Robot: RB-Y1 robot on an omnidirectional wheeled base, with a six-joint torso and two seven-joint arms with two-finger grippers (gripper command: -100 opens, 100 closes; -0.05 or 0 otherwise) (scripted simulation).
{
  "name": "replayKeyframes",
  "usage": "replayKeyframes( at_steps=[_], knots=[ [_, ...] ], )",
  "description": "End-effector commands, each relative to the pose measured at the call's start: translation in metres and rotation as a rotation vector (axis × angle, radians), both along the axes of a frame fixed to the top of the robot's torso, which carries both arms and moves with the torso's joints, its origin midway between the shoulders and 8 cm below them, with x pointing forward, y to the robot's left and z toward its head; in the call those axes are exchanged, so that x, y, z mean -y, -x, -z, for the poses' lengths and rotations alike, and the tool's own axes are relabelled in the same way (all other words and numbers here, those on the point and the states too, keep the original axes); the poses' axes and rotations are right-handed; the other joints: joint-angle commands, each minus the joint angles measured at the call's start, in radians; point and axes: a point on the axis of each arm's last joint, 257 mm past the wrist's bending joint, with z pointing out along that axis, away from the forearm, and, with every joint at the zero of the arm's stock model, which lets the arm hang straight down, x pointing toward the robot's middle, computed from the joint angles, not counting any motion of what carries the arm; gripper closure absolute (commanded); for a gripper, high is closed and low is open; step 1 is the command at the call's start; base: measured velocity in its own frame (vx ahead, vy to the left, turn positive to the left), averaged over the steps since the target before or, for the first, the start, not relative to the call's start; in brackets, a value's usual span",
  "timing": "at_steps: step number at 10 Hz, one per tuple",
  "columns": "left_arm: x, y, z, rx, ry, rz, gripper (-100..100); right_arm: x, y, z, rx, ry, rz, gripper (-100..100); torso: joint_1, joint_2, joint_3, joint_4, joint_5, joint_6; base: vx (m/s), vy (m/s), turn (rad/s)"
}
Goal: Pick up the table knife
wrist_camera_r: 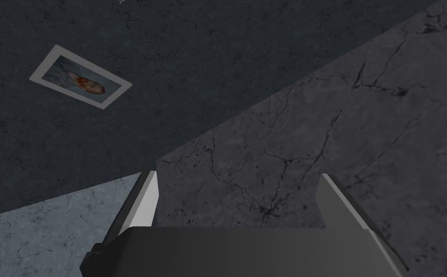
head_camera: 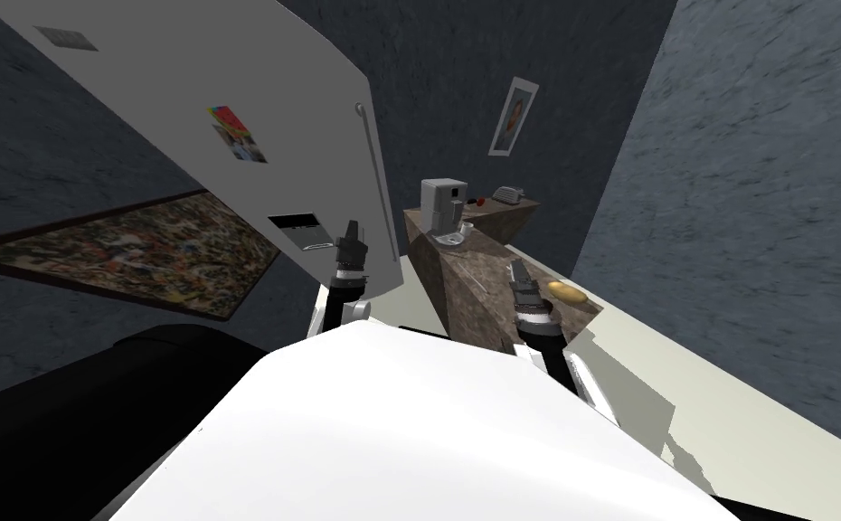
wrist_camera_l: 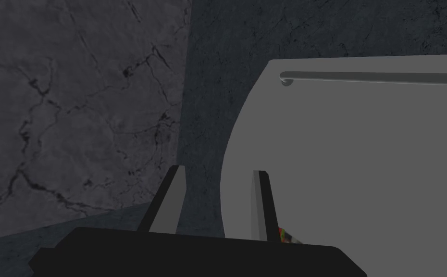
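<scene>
A brown stone counter runs away from me, right of a white fridge. A thin pale streak lies on its top near my right gripper; I cannot tell whether it is the table knife. My right gripper hangs over the counter's near end, open and holding nothing. My left gripper is raised in front of the fridge door. Its fingers stand apart with nothing between them, beside the door's rounded edge.
A grey coffee machine, a cup, a small red thing and a grey appliance stand at the counter's far end. A yellow lump lies near my right gripper. The fridge handle runs along the door edge.
</scene>
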Motion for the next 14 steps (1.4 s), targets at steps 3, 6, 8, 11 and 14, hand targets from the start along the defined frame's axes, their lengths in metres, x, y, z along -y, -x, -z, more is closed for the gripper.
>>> replayKeyframes(
  at_steps=[3, 6, 8, 11, 14],
  knots=[
    [0.000, 0.000, 0.000, 0.000, 0.000, 0.000, 0, -0.003, -0.007, 0.026, -0.074, 0.108, -0.020, -100, 0.000, 0.000, 0.000, 0.000, 0.000, -0.001, -0.006, 0.006, 0.113],
    [0.000, 0.000, 0.000, 0.000, 0.000, 0.000, 0, -0.002, -0.013, 0.053, -0.142, 0.206, -0.032, -100, 0.000, 0.000, 0.000, 0.000, 0.000, 0.000, -0.003, 0.008, 0.108],
    [0.000, 0.000, 0.000, 0.000, 0.000, 0.000, 0, 0.004, -0.017, 0.079, -0.209, 0.290, -0.035, -100, 0.000, 0.000, 0.000, 0.000, 0.000, 0.000, -0.001, 0.009, 0.146],
    [0.000, 0.000, 0.000, 0.000, 0.000, 0.000, 0, 0.014, -0.019, 0.107, -0.278, 0.388, -0.040, -100, 0.000, -0.001, 0.000, 0.000, 0.000, 0.000, 0.005, 0.006, 0.117],
    [0.000, 0.000, 0.000, 0.000, 0.000, 0.000, 0, 0.029, -0.019, 0.135, -0.349, 0.483, -0.042, -100, 0.000, -0.001, -0.001, 0.000, 0.000, 0.000, 0.014, 0.005, 0.109]
  ],
)
